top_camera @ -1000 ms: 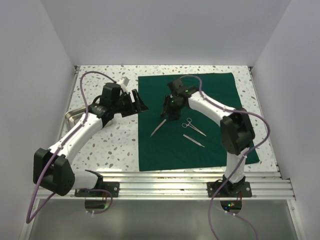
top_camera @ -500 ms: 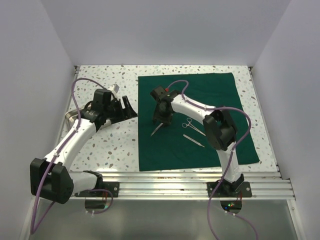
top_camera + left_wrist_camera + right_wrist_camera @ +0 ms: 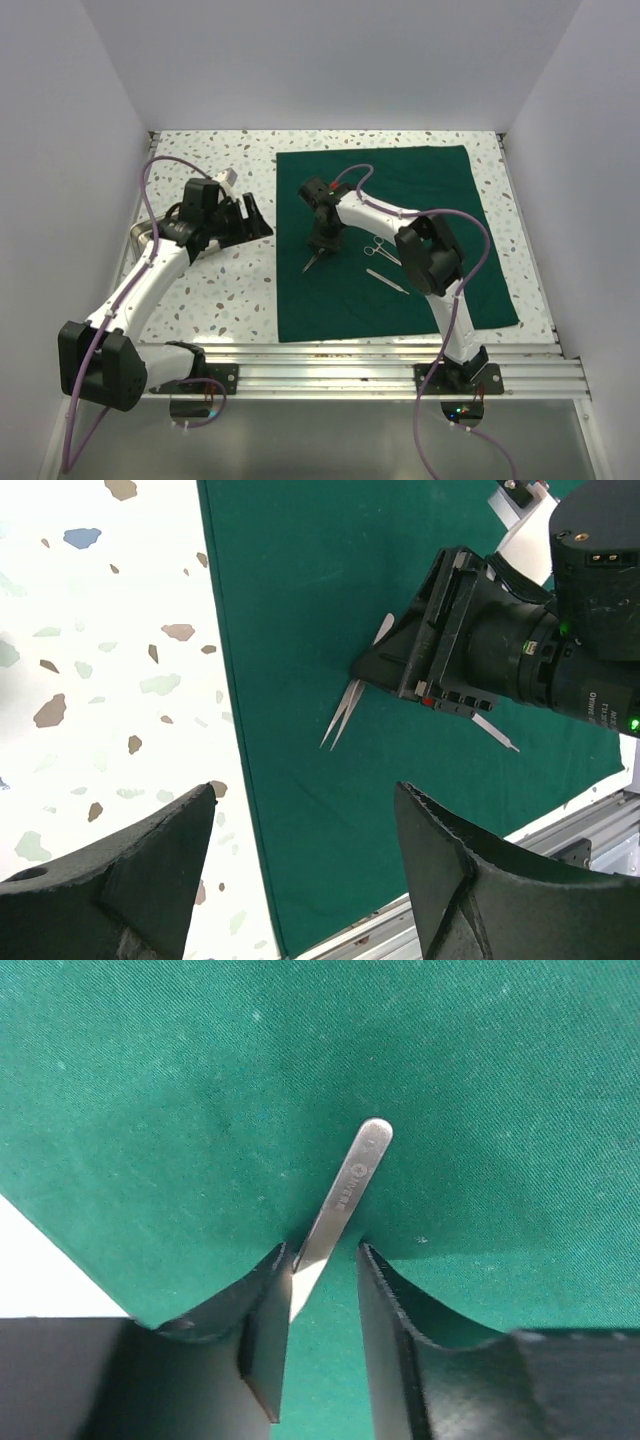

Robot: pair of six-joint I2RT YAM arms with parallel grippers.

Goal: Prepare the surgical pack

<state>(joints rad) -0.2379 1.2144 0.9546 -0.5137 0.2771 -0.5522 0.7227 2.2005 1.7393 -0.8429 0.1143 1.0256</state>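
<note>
The dark green drape (image 3: 430,200) lies flat on the speckled table, and it also shows in the left wrist view (image 3: 290,630) and the right wrist view (image 3: 180,1080). Steel tweezers (image 3: 313,262) lie near its left edge. My right gripper (image 3: 320,243) is down on the drape with its fingers either side of the tweezers' middle. The jaws (image 3: 322,1252) are narrowly open: the left finger touches the steel and a gap shows at the right finger. My left gripper (image 3: 262,215) is open and empty, hovering (image 3: 305,795) by the drape's left edge.
Scissors (image 3: 385,250) and a thin straight instrument (image 3: 387,281) lie on the drape to the right of the tweezers. A steel tray (image 3: 140,235) sits at the table's left edge, mostly hidden under the left arm. Aluminium rails run along the near edge.
My right gripper has swung left and lowered over the tweezers. My left gripper has drawn back to the left, off the drape's edge.
</note>
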